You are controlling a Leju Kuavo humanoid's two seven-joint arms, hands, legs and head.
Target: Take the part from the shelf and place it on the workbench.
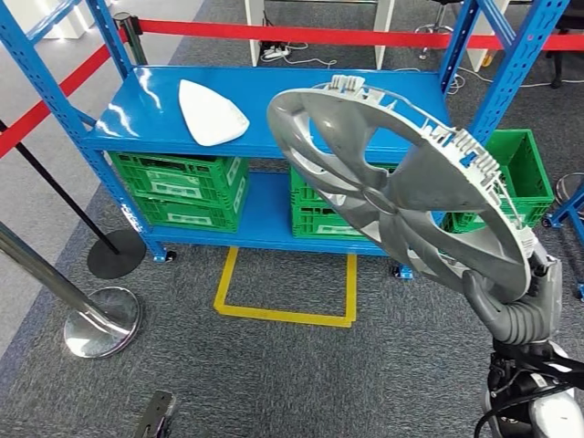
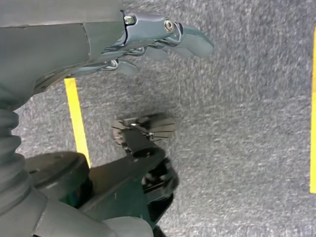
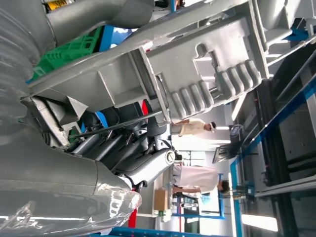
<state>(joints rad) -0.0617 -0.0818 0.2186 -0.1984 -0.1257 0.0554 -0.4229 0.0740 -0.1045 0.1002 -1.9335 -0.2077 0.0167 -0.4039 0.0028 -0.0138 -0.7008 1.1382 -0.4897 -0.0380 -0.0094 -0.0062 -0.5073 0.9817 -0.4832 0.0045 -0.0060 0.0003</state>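
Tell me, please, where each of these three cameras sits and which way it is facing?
Head view: high on the body, looking forward and down at the blue shelf and the grey wheel cover gripped by the right robot hand.
Left wrist view: behind the left robot hand, looking down at grey carpet.
Right wrist view: behind the right robot hand, close against the wheel cover.
Shared: head and right wrist views both show the wheel cover, that hand and the green crates.

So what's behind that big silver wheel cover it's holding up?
Behind the wheel cover, gripped by the right hand: blue shelf and green crates. It covers part of them.
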